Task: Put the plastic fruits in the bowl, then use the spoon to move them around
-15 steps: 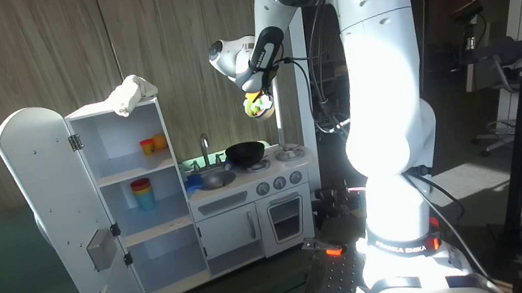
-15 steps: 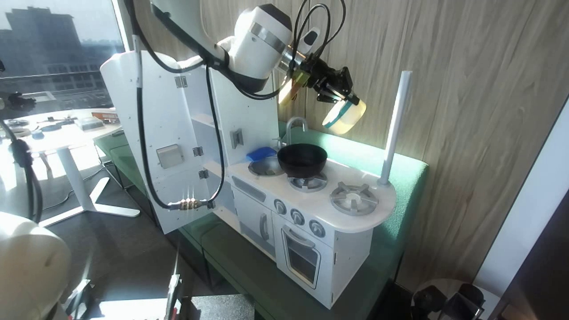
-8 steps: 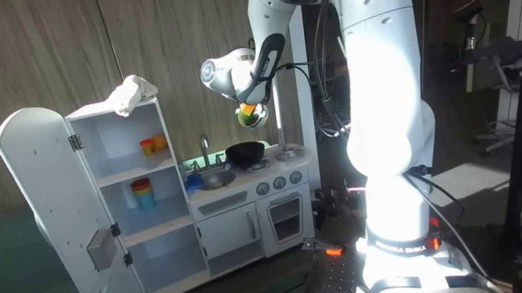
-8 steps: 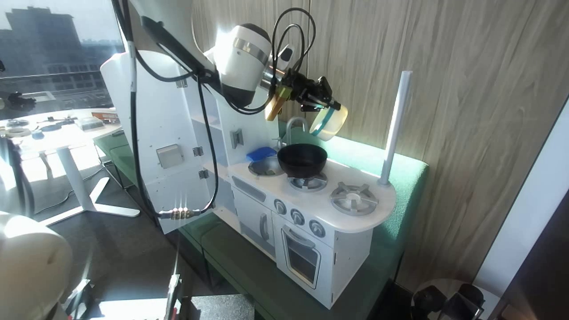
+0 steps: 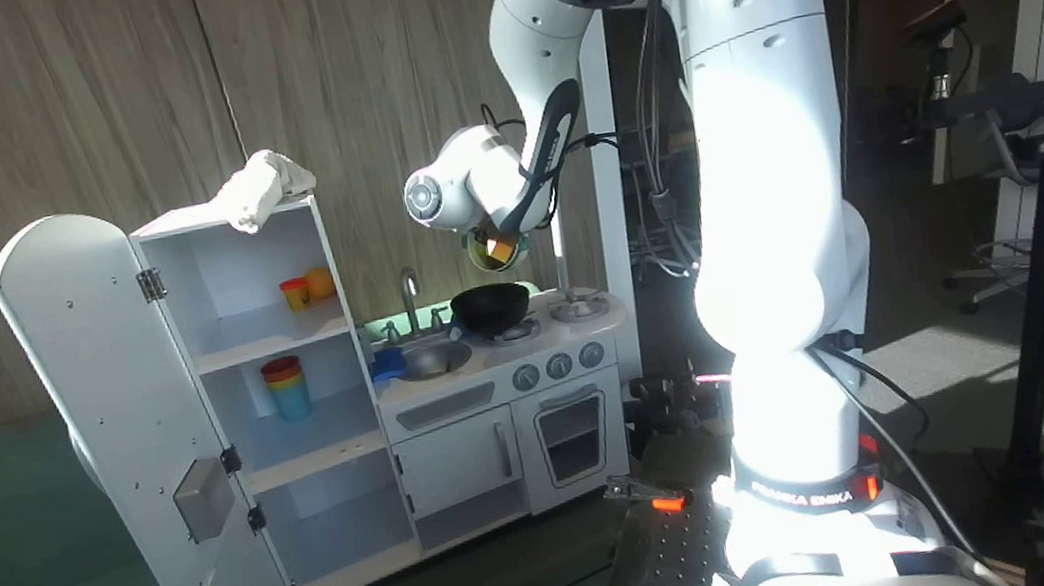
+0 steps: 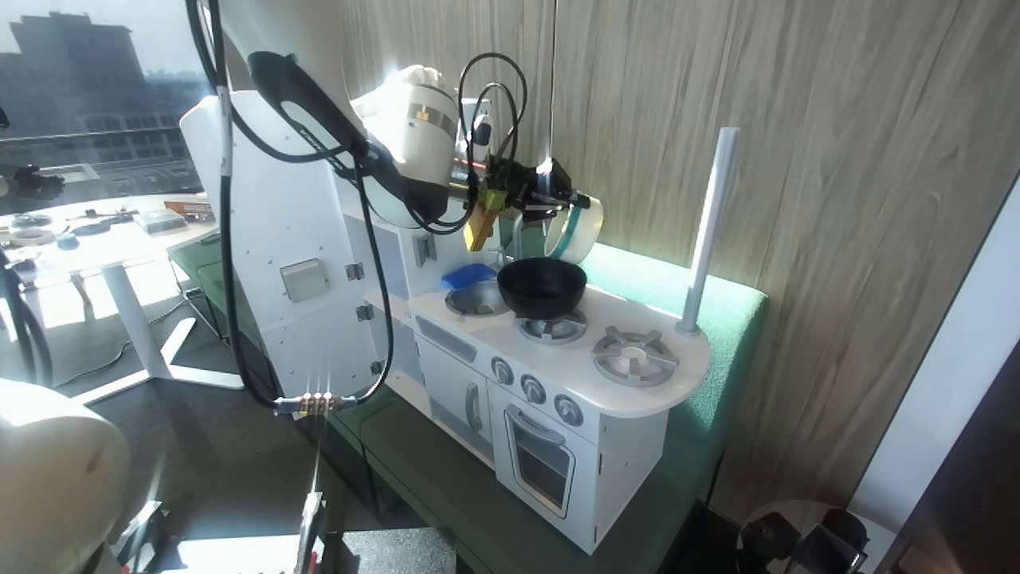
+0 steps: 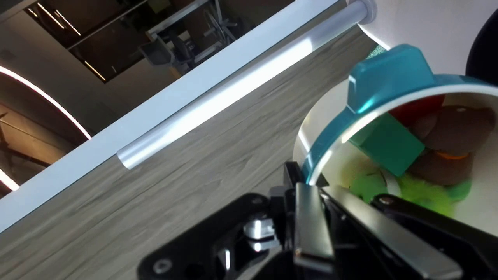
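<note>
My gripper is shut on the rim of a pale white container with a teal rim and teal handle. Several toy pieces lie inside it: a green block, red, brown and yellow-green ones. I cannot tell which are the plastic fruits. In an exterior view, the pale container is tilted, its opening facing the wrist, just above and behind the black bowl. The black bowl stands on a toy stove burner; its inside is mostly hidden. Its dark edge shows in the wrist view. The spoon is out of view.
The toy kitchen has a sink with a faucet, a blue object beside it, a second burner and an upright white post. The open cabinet holds stacked cups and an orange ball. A wood wall stands behind.
My gripper has moved down and to the left in both exterior views, bringing the pale container lower and closer to the black bowl. The black bowl has not moved.
</note>
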Controlling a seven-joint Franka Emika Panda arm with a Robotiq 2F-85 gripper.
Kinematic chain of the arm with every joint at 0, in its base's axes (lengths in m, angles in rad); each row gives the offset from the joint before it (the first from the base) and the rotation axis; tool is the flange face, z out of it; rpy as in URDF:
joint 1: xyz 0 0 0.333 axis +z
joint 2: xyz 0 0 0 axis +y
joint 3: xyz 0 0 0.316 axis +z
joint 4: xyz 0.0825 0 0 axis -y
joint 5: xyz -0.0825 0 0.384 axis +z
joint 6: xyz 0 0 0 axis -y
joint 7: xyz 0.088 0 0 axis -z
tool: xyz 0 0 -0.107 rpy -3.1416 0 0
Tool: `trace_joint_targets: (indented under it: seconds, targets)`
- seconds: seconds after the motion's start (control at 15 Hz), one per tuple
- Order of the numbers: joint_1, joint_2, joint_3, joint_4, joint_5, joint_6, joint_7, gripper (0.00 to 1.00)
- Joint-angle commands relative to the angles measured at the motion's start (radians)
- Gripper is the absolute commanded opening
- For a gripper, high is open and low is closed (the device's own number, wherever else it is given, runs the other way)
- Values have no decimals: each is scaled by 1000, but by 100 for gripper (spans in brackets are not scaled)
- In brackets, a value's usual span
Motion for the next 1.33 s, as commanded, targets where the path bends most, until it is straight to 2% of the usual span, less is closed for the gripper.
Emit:
trace_joint_targets:
  seconds: [0.0, 0.53, 0.8, 1.07, 1.27]
  targets:
    - [3, -4, 21, -24, -124, -45, 96, 3]
    - [9, -12, 50, -147, -381, -168, 305, 3]
    - [25, -9, 72, -219, -539, -336, 452, 3]
    - [38, -11, 91, -285, -600, -479, 527, 3]
    - [38, -3, 94, -306, -586, -513, 535, 3]
